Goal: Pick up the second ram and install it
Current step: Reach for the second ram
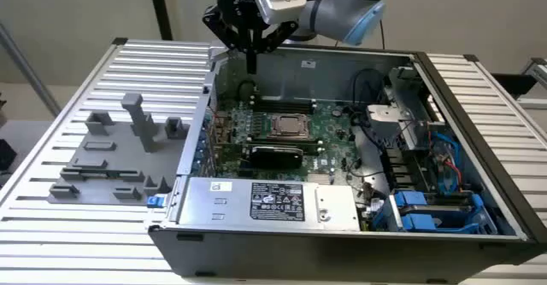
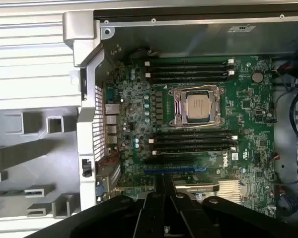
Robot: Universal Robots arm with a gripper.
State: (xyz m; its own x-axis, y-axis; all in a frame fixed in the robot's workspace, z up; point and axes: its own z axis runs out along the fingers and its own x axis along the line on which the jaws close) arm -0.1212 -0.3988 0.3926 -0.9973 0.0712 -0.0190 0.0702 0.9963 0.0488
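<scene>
Where the ribbed desk comes nearest in the exterior view, an open computer case stands on it, its grey power supply along the near edge. At about 9 o'clock from the power supply, outside the case, a grey tray carries several plastic holder blocks. In the long low holder near the tray's front lies a slim strip with dark marks along it, which I take for the second ram; its colour is too faint to be sure. It rests in that holder, touched by nothing else, well apart from the end effector.

Farther back, inside the case, the green motherboard lies flat. The metal-framed processor socket sits near its middle, with long dark memory slots beyond it. Farthest of all, the end effector hangs above the case's rear corner, over one end of those slots, at roughly 2 o'clock from the ram. Its two fingers are drawn together into one narrow tip, and I can make out nothing gripped between them. From the end effector, the ram sits at about 8 o'clock, across the case wall, on the tray.
</scene>
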